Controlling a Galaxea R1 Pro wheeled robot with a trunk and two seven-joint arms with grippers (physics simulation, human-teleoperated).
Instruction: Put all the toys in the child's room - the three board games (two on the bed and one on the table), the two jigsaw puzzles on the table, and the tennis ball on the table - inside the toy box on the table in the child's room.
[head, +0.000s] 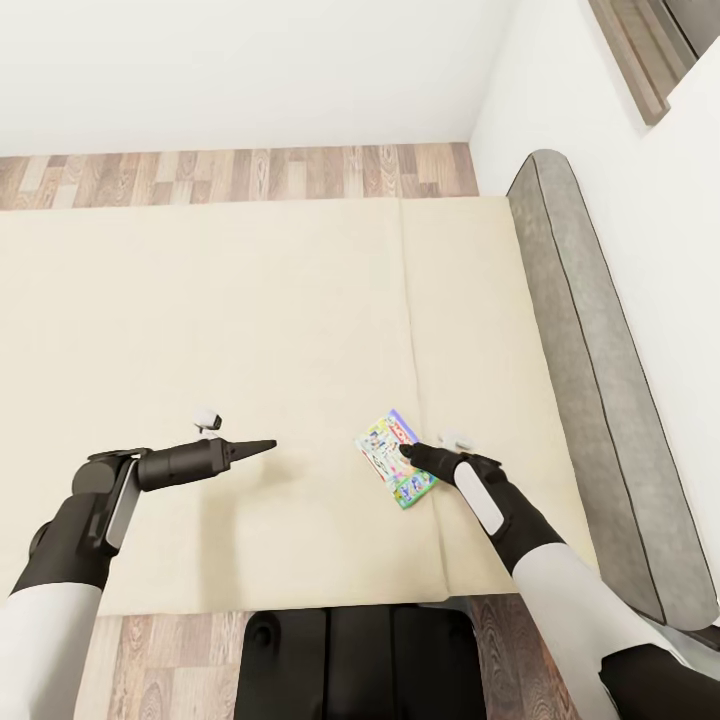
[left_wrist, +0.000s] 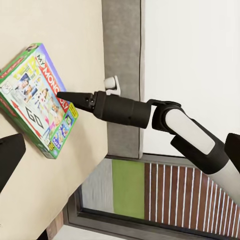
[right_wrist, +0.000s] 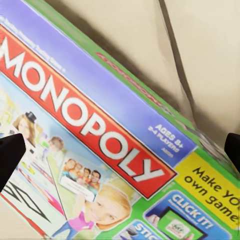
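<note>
Head view puts the right gripper (head: 408, 452) low and right of centre, its dark tip resting over the right-hand edge of a board game (head: 396, 458) that lies flat on the bed (head: 250, 330). Through the right wrist view, the box (right_wrist: 105, 150) sits directly under the tool, red MONOPOLY banner running diagonally, while the two black fingertips (right_wrist: 10, 155) stand at opposite edges of the frame, spread wide with the cover between them and not pinching anything.

From the left wrist view, that same gripper (left_wrist: 65, 96) reaches in from the right as a slim black point hovering over the box (left_wrist: 35, 100), which occupies the upper left of the frame with its green rim towards the mattress edge; whether the tip actually touches the cover I cannot tell.

Left gripper (head: 262, 445) hangs over bare cream mattress at lower left of the head view, well apart from the game, its fingers seen edge-on, spread wide apart and carrying nothing.

Beyond the mattress, a grey padded headboard (head: 590, 380) runs along the right side against a white wall (head: 250, 60), and wood-plank floor (head: 230, 175) shows across the top.
</note>
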